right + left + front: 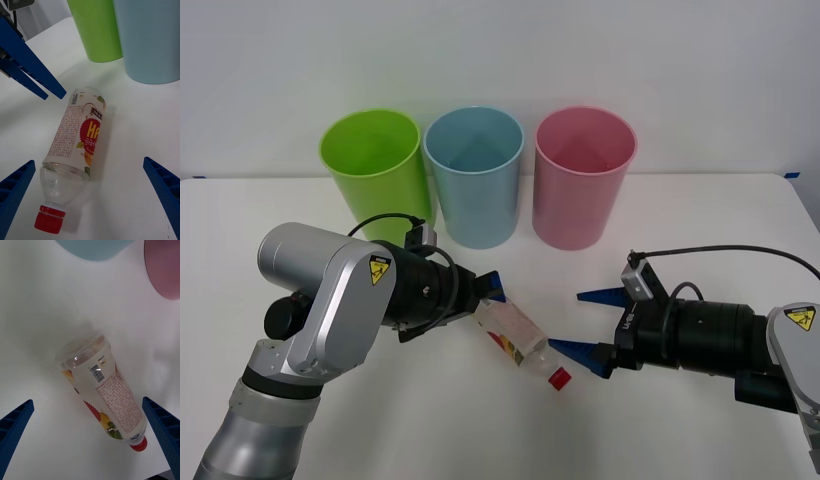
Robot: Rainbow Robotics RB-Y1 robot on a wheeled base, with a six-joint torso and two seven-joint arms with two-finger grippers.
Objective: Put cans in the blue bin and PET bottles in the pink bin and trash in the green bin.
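The PET bottle [518, 338] lies on its side on the white table, clear with a pale fruit-print label [84, 137] and a red cap [559, 378]. Its base [80, 350] points at my left gripper [485, 300], which is open and low over the table just behind the bottle. My right gripper [588, 325] is open too, facing the cap end from the right, one finger [575, 352] close beside the cap. Neither gripper touches the bottle. Behind them stand the green bin [375, 165], the blue bin [475, 180] and the pink bin [583, 185] in a row.
The three bins stand upright and close together at the back of the table [700, 250]. Bare table surface stretches to the right of the pink bin and along the front edge. The table's far right corner [792, 176] is in sight.
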